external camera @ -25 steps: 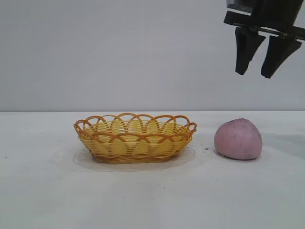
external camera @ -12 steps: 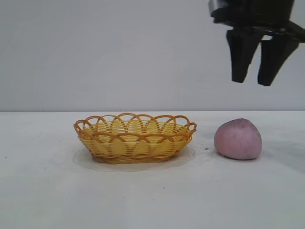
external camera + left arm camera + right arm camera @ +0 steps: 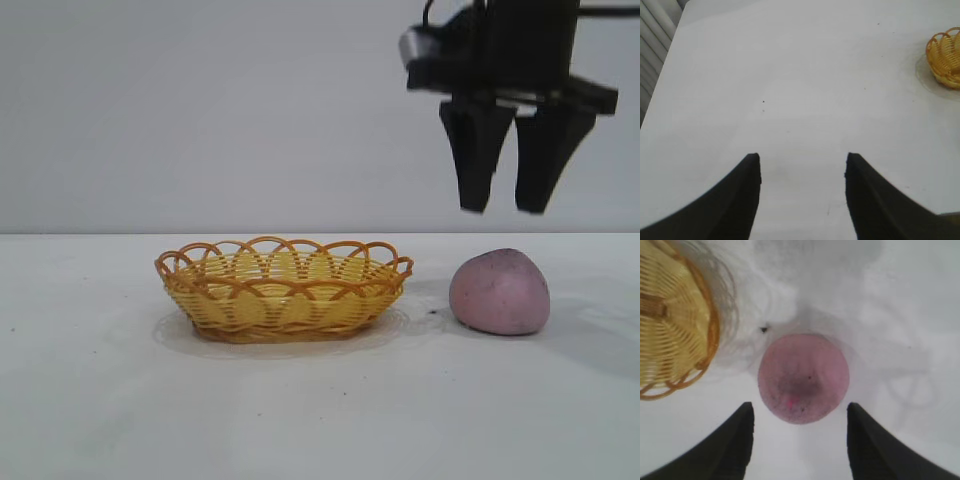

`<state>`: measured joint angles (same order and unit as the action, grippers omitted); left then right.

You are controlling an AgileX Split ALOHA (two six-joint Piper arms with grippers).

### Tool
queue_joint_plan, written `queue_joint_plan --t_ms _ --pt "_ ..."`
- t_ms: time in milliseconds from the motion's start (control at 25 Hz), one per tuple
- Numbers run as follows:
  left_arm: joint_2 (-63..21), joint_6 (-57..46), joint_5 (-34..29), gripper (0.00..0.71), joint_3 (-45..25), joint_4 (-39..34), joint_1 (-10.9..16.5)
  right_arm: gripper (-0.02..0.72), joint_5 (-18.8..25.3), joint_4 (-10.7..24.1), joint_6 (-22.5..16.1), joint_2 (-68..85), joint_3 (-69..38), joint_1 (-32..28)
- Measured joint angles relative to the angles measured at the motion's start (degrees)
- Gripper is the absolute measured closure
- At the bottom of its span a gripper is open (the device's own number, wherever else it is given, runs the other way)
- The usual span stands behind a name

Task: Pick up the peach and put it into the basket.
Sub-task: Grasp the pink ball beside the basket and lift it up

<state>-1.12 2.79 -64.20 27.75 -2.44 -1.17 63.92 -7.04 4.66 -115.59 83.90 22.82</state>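
We see the right gripper (image 3: 505,208) hanging above the peach (image 3: 499,292), its jaws open and holding nothing. The peach sits on the white tabletop (image 3: 320,420), just beside the basket (image 3: 284,288). The left gripper (image 3: 802,165) waits far off, jaws open and holding nothing.

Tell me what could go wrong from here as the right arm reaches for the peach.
1. The right gripper hangs open above the peach; its jaws look narrower than the fruit, so a tip may land on it and roll it away.
2. The peach is rounded, so it could slip out when squeezed.
3. The basket stands close beside it; a pushed peach could knock it.
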Motion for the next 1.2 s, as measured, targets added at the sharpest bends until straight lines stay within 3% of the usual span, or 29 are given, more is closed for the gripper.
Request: queue_joint_plan --t_ms 160,320,400,440,480,760,880,1200 --pt "0.0 0.0 0.0 0.373 0.0 0.0 0.0 0.31 -0.37 0.0 -0.38 -3.14 0.0 0.0" --pt "0.0 0.0 0.0 0.373 0.0 0.0 0.0 0.57 -0.37 0.0 -0.38 -4.42 0.03 0.0" --pt "0.0 0.0 0.0 0.373 0.0 0.0 0.0 0.646 -0.24 0.0 0.03 -4.42 0.41 0.0" --pt "0.0 0.0 0.0 0.373 0.0 0.0 0.0 0.642 0.15 0.27 0.18 -4.42 0.83 0.0" --pt "0.0 0.0 0.0 0.373 0.0 0.0 0.0 0.703 0.85 0.6 0.23 -4.42 1.34 0.0" --pt "0.0 0.0 0.0 0.373 0.0 0.0 0.0 0.703 5.49 1.83 0.32 -2.61 8.61 0.0" --pt "0.0 0.0 0.0 0.373 0.0 0.0 0.0 0.703 5.75 -0.72 0.46 -1.77 12.78 0.0" --pt "0.0 0.0 0.0 0.373 0.0 0.0 0.0 0.703 6.22 -1.98 0.6 -1.87 15.58 8.04"
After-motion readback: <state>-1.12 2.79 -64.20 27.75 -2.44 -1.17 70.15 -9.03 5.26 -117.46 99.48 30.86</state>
